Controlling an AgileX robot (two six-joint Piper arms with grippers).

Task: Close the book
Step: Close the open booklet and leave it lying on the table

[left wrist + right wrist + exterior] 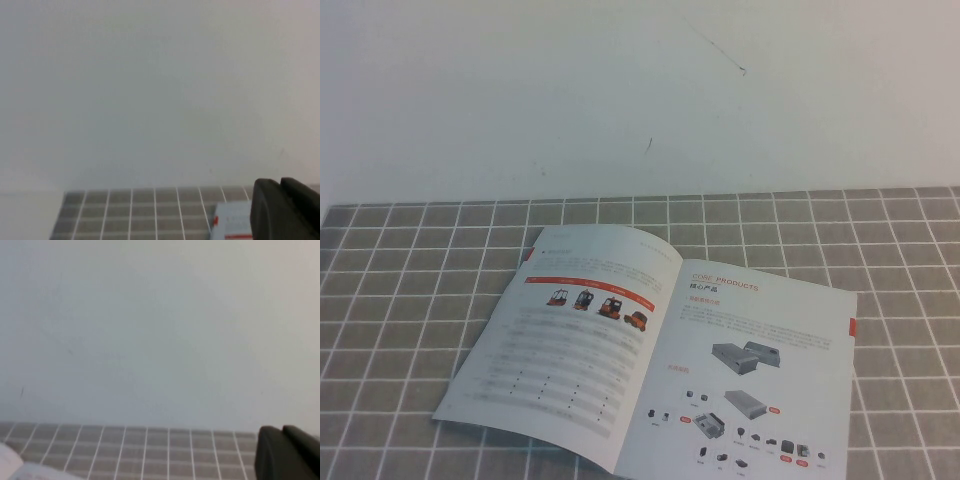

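Paper book (650,355), one, lying open, left gripper (281,200), right gripper (283,442), both off it (openness unclear)

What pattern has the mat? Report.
Mat: grey squares, white grid lines; best in high view. Left claw, right claw: clear of the book.

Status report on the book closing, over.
Left gripper outside the high view, off the book. Right gripper the same. Book open flat on the checked mat, nothing on it.
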